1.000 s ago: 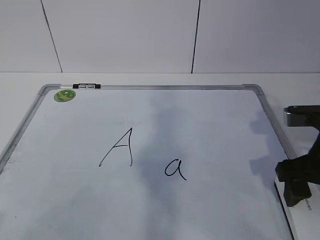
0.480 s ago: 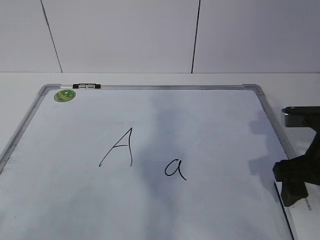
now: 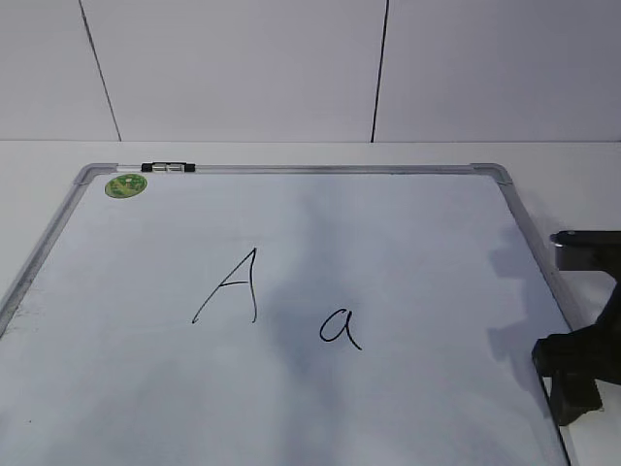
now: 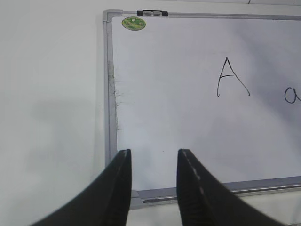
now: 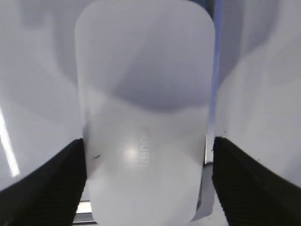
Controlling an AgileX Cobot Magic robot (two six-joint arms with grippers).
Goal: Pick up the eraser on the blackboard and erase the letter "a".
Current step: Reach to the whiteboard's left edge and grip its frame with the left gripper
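Right wrist view: the right gripper (image 5: 146, 179) is spread wide, one finger on each side of the eraser (image 5: 146, 117), which lies at the right edge of the blackboard (image 3: 408, 243). Neither finger clearly touches it. The letter "a" (image 3: 340, 328) sits intact mid-board. The left gripper (image 4: 154, 162) hangs partly open and empty over the near-left corner.

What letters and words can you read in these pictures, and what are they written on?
"A": black marker capital on the blackboard.
"a": small marker letter to its right on the same board.
Green sticker, top left corner: print too small to read.
Eraser: faint raised lettering, too blurred to read.
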